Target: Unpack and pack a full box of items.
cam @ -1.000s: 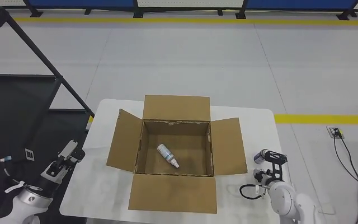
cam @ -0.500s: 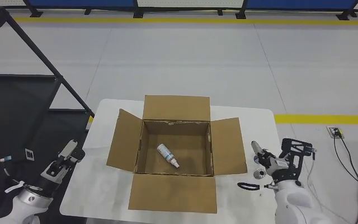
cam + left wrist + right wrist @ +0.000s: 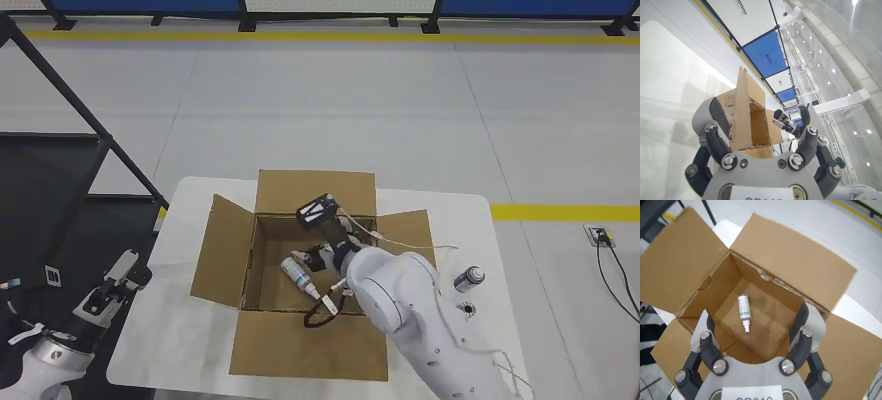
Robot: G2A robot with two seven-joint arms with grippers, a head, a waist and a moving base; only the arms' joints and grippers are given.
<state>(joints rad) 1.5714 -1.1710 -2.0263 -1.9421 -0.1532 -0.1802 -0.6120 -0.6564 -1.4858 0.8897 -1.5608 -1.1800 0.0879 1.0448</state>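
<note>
Inside the open box (image 3: 310,345) on the desk (image 3: 185,335), a spray bottle (image 3: 299,275) is seen lying on its side. Above it the right end effector (image 3: 755,311) is held spread and empty; the left end effector (image 3: 760,107) is spread just left of the desk.

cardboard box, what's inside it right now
One small white spray bottle lies on its side on the floor of the cardboard box, under the open right gripper. The gripper's body hides the floor's near corner.
</note>
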